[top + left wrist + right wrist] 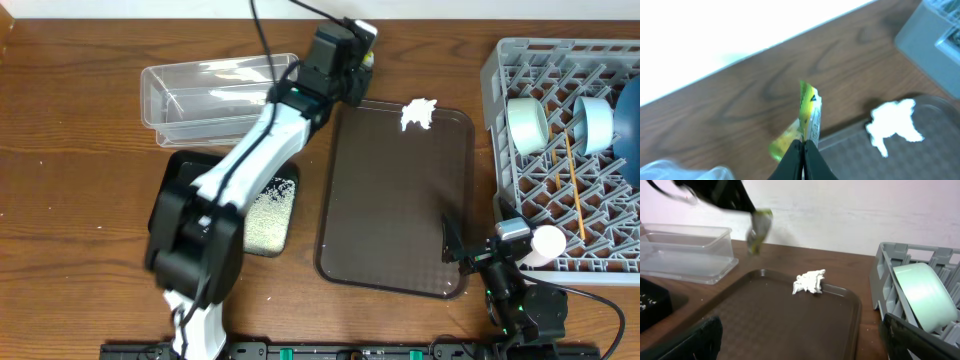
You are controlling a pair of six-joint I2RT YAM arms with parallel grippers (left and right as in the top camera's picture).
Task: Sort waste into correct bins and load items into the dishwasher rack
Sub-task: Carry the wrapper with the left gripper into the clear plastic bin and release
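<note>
Left gripper (803,144) clamped on snack wrapper (809,112) — aloft at far edge of brown tray (855,150).

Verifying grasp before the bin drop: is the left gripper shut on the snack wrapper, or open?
Shut on it. In the left wrist view the left gripper is closed tight, pinching the snack wrapper by its lower edge.

Brown tray (390,200) lies mostly bare, only a tissue (418,114) at its far edge; left arm (250,150) crosses above the black tray (180,165).
</note>
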